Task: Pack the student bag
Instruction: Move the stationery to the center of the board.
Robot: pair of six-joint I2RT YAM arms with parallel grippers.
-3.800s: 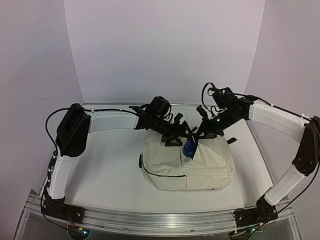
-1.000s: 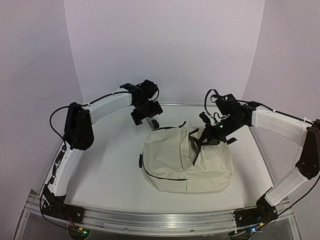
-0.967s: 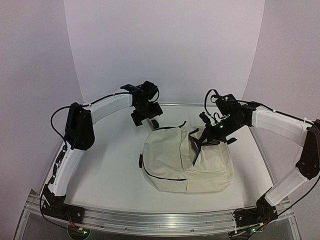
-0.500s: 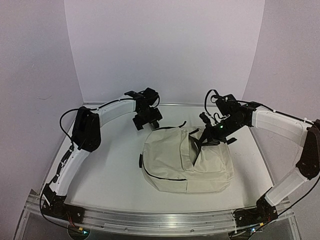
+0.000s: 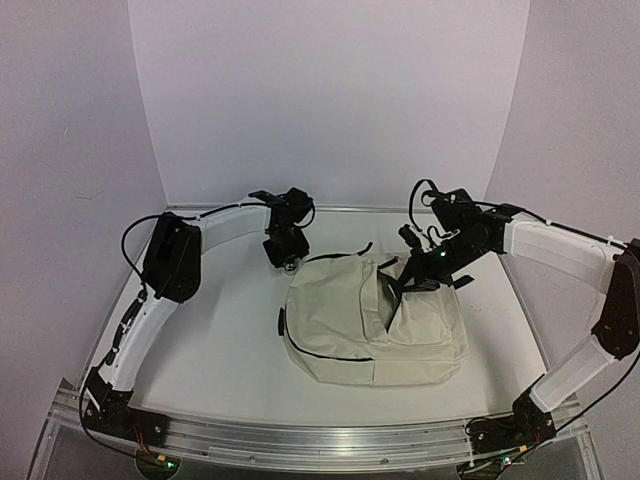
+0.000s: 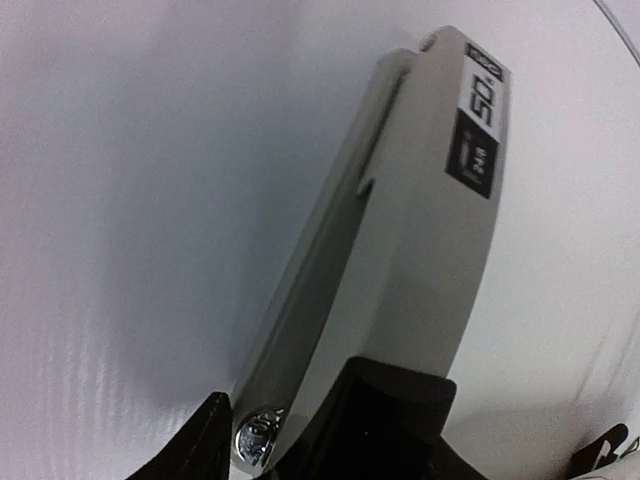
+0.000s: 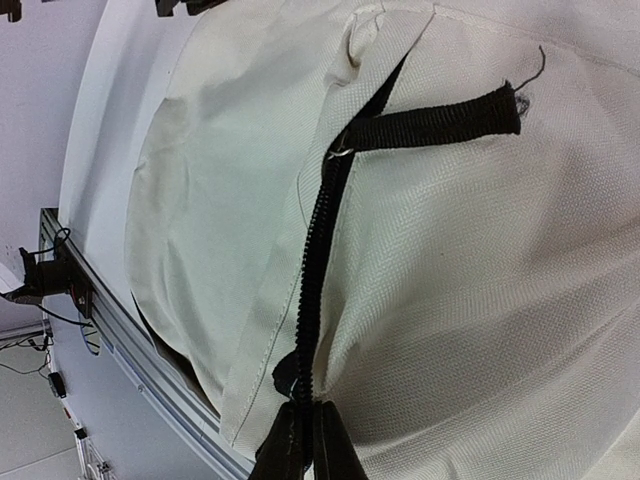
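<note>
Cream-beige student bag [image 5: 350, 330] flat on the white table [image 5: 220, 340], right of centre, between the two arms. Lies with its black zipper [image 7: 318, 250] running down the fabric and a black strap tab [image 7: 430, 125] across the top. At the bag's far edge, right gripper [image 5: 398, 285] clenched on the zipper line. Low over the table near the bag's far-left corner, left gripper [image 5: 287, 255] astride a flat silver-grey object [image 6: 400, 250] with a black label [image 6: 478, 140]. Cannot tell whether clamped on it or loose.
</note>
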